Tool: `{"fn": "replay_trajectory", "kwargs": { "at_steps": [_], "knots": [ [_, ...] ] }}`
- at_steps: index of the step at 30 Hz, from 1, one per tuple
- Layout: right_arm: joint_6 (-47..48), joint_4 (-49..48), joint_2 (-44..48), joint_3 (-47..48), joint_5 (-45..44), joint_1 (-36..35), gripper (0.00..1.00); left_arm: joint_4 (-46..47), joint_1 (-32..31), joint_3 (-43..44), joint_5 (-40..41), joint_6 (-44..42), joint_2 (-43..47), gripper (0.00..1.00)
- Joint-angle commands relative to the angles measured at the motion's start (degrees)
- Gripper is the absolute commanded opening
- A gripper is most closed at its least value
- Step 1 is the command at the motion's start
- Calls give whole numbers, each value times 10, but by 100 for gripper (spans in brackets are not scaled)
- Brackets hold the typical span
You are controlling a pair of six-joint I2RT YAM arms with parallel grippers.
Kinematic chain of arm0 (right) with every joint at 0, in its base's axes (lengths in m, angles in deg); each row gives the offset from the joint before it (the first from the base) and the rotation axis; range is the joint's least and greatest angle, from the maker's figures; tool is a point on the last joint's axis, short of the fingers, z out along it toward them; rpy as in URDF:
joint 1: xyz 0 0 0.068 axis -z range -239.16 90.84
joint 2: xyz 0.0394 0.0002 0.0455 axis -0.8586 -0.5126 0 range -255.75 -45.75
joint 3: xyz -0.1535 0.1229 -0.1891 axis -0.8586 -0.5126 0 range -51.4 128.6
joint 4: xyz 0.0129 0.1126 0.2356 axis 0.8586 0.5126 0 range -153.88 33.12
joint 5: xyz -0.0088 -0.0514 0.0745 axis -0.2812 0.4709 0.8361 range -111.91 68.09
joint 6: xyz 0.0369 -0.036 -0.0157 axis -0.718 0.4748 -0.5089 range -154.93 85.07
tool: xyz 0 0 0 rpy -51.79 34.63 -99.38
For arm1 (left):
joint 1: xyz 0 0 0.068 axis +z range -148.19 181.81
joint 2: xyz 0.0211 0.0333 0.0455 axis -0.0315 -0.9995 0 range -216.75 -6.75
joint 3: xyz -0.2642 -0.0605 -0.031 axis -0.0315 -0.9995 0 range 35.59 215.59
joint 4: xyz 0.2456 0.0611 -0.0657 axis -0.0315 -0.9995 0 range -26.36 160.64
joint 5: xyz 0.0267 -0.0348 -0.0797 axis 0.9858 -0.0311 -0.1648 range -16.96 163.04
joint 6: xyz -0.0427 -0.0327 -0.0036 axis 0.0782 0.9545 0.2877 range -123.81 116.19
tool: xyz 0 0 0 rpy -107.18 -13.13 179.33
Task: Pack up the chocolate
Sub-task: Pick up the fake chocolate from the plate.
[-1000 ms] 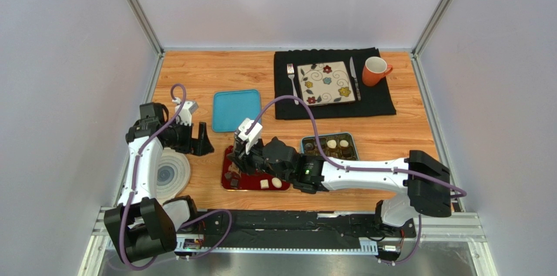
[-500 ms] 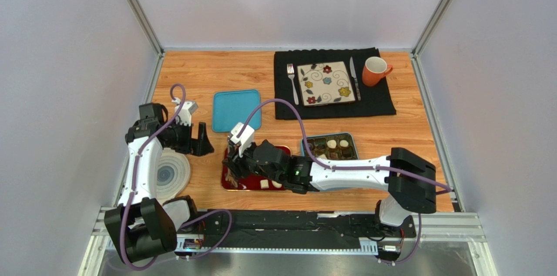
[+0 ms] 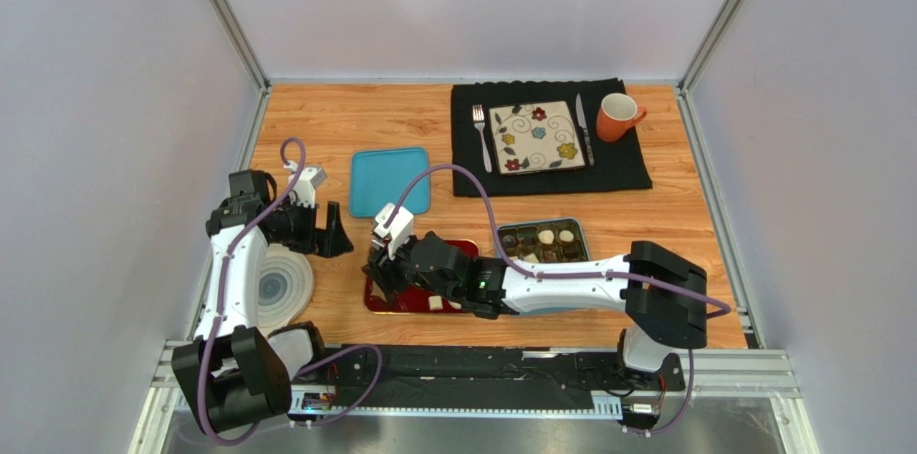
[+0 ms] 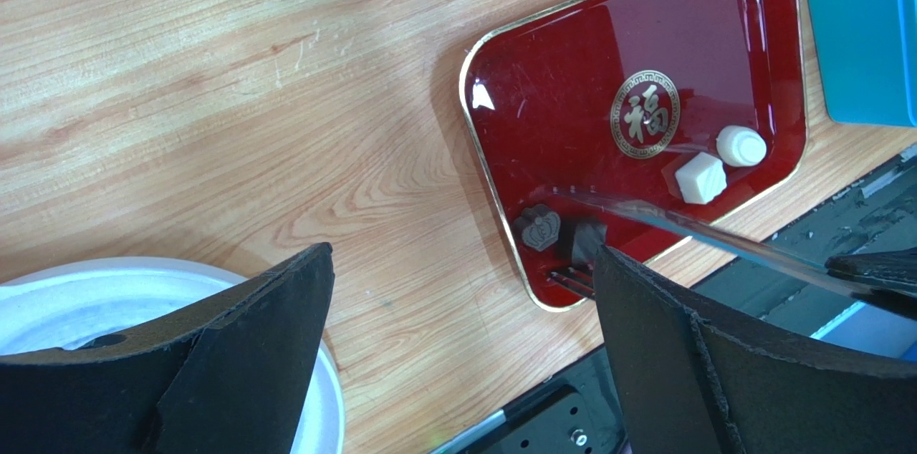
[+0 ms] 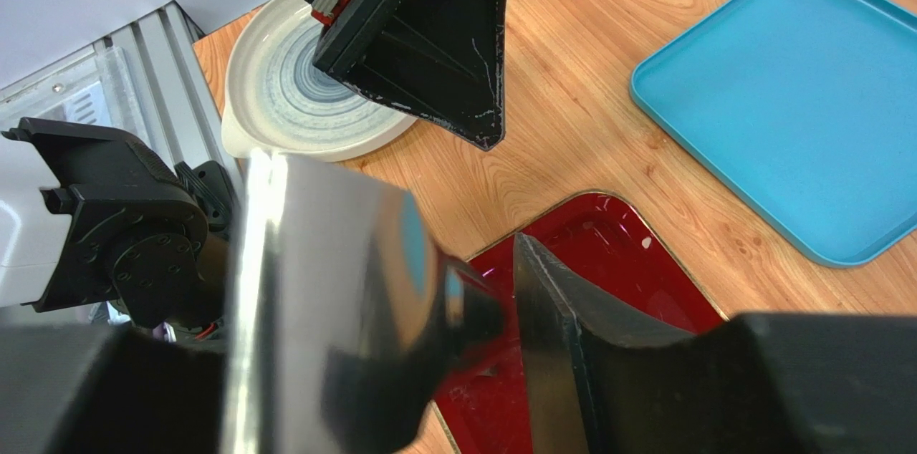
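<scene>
Writing: gold roundel with the character 福, at the centre of the red tray.
Chocolate: two white pieces and two dark pieces along the tray's near edge; more in the metal tin just right of it.
Left hand: fingers wide apart, above the worktop beside the white plate.
Right hand: over the tray's left end, fingers apart.

Glossy red tray on grainy wooden table.
</scene>
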Motion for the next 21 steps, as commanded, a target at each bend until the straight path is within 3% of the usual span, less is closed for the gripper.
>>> {"fn": "replay_trajectory", "kwargs": {
  "at_steps": [1, 8, 14, 21],
  "knots": [
    [-6, -30, -3, 21, -13, 4, 48, -7, 5, 19, -15, -17, 13, 99],
    [-11, -29, 1, 13, -12, 11, 43, -8, 5, 20, -15, -18, 16, 99],
    [-21, -25, 7, 4, -17, 11, 27, -9, 5, 21, -15, -18, 16, 99],
    [-2, -7, 52, -4, -43, 22, 20, -8, 5, 19, -16, -20, 16, 99]
  ]
}}
